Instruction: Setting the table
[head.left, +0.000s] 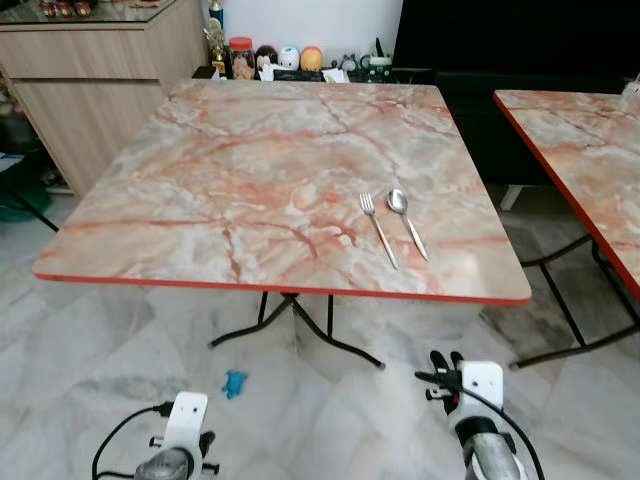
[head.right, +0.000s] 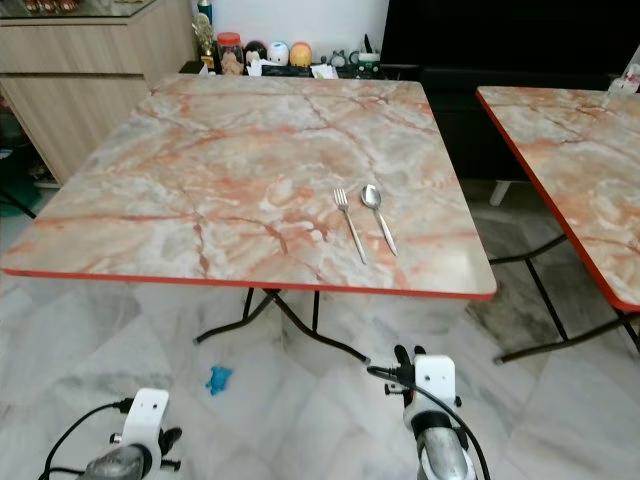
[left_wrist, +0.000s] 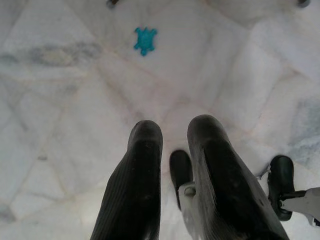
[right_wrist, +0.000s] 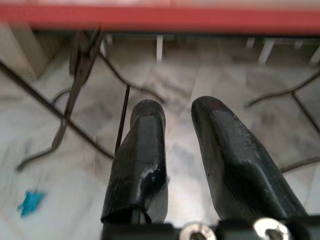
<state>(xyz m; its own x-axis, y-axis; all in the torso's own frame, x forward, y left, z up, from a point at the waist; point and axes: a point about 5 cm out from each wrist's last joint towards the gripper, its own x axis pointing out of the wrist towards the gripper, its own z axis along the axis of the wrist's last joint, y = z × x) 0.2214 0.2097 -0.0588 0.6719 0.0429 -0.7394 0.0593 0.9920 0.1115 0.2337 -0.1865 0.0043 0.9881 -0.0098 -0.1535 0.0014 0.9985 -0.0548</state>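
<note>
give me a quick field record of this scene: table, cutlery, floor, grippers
table: marble-patterned top with red edge, folding black legs
cutlery: fork and spoon side by side, near the table's front right, handles toward the robot
second table: same pattern, to the right
floor: small teal turtle toy under the table's front edge
left gripper: open, high over the floor, holding nothing
right gripper: open, in front of the table edge, holding nothing
</note>
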